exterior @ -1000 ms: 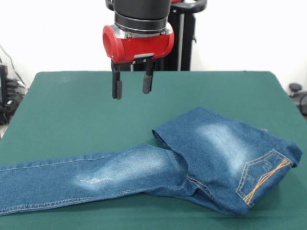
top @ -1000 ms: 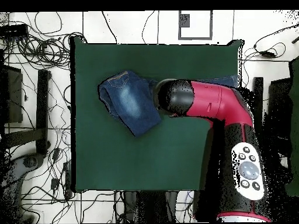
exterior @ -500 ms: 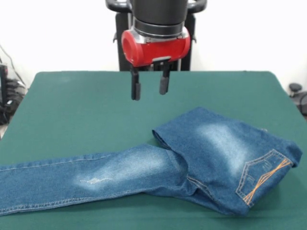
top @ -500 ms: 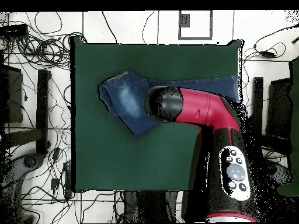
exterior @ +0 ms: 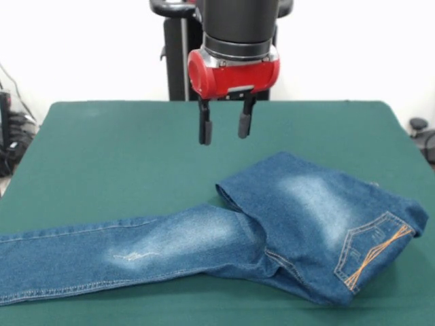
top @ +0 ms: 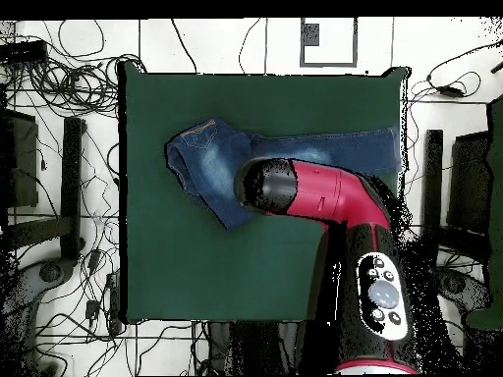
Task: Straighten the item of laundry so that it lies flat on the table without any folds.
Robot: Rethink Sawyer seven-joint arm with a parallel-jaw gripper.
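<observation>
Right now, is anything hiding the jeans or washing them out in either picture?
Front view: even soft light, no glare; the jeans run off the left edge, and the open claw hangs clear of them. Overhead view: the arm covers the jeans' middle.

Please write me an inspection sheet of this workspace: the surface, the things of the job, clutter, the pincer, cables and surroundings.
Surface: dark green table, bare apart from the jeans.
Job's things: blue jeans not flat; the seat part with the orange-stitched pocket is folded over, one leg runs out to the table's edge.
Clutter: nothing seen on the table.
Pincer: pincer open, empty, hanging above the table behind the fold, clear of the jeans.
Cables: many loose cables on the floor round the table in the overhead view; none on the table.
Surroundings: white wall, black pedestal behind the table, tiled floor.
</observation>
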